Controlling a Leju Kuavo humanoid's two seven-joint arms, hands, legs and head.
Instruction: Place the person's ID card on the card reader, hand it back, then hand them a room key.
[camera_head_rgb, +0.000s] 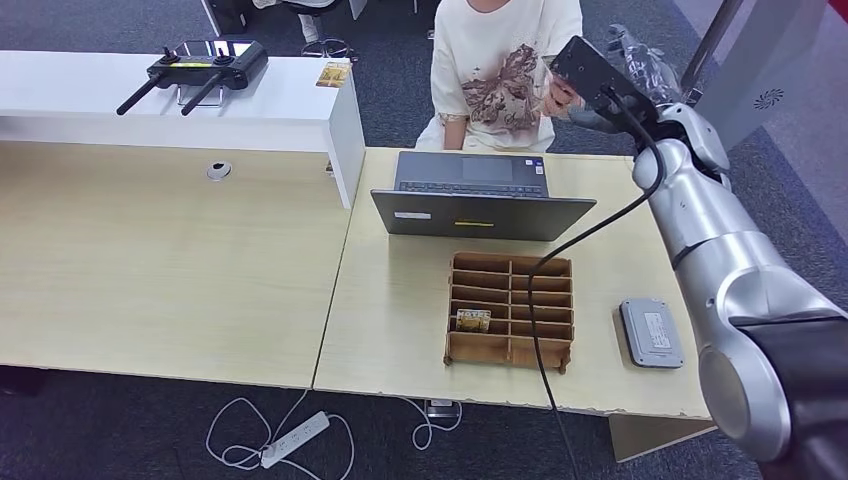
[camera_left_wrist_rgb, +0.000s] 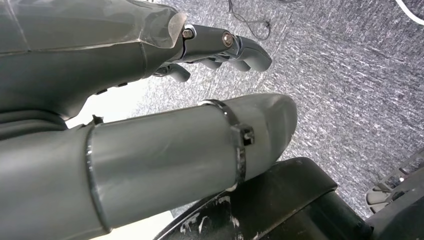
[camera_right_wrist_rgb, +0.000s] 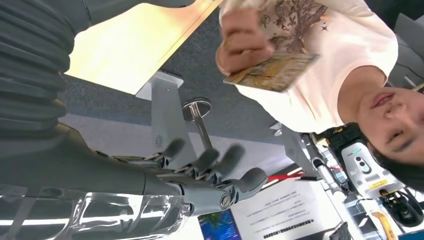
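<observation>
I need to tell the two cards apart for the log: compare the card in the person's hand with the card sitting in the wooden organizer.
The card in the person's hand is held in the air, pinched at one end; the card in the organizer stands in a compartment of the wooden organizer on the desk. The held card is up by the robot's raised right hand; the organizer card is far from that hand. Both look yellowish-brown and printed.

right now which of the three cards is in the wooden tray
The card standing in a left slot of the tray. Another lies on the white counter; the third is in the person's hand.
</observation>
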